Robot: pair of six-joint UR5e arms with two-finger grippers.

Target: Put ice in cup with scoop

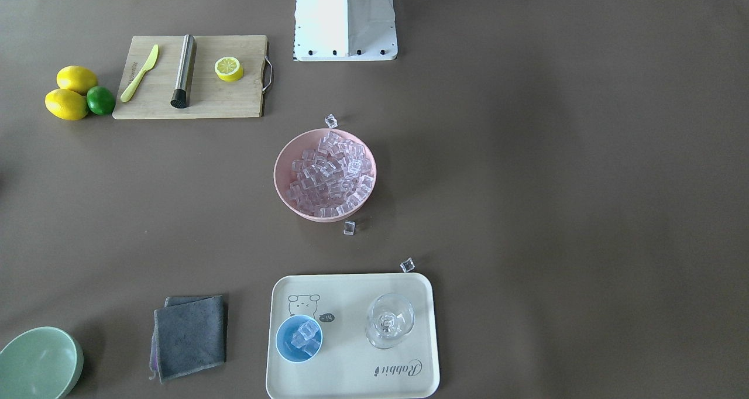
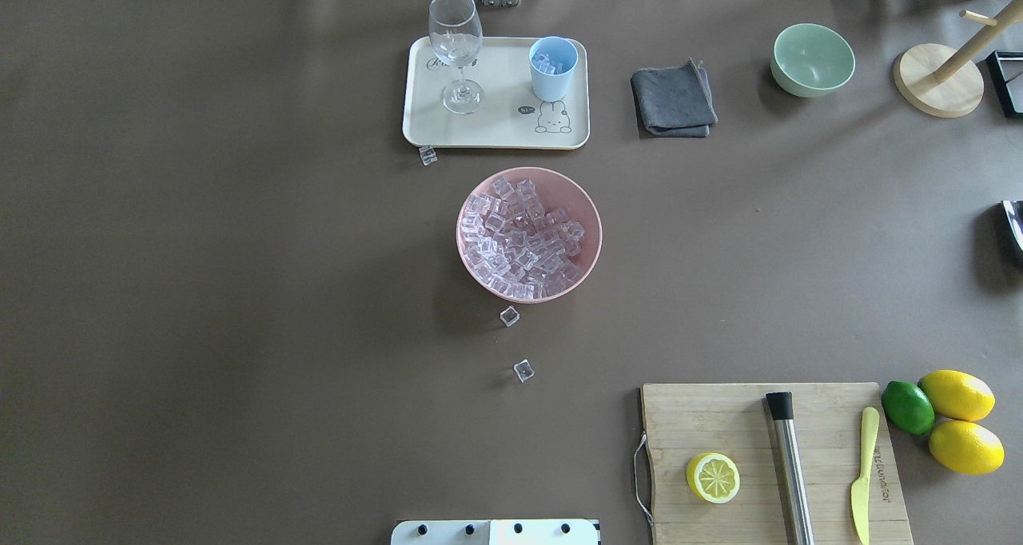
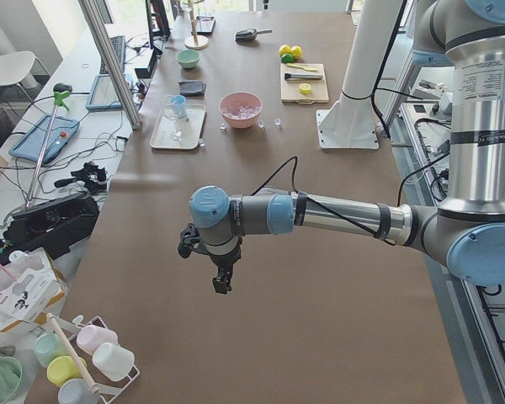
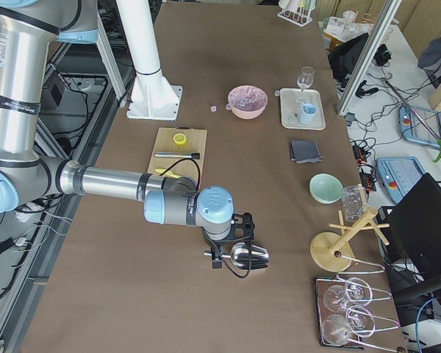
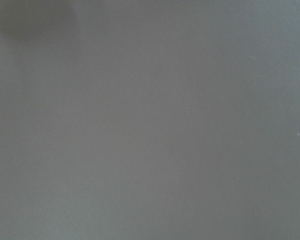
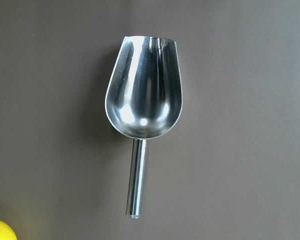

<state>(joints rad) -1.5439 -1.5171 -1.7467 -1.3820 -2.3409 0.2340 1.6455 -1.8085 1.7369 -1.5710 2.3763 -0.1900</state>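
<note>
A long table with a plain brown top fills the middle of the room. Beside it runs a white desk, bright in the light, with black cables lying on it. A white chair stands near the far end of the desk. A silver metal post stands up between the table and the desk.

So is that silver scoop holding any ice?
Empty: the scoop shows a bare, shiny bowl with nothing inside.
</note>
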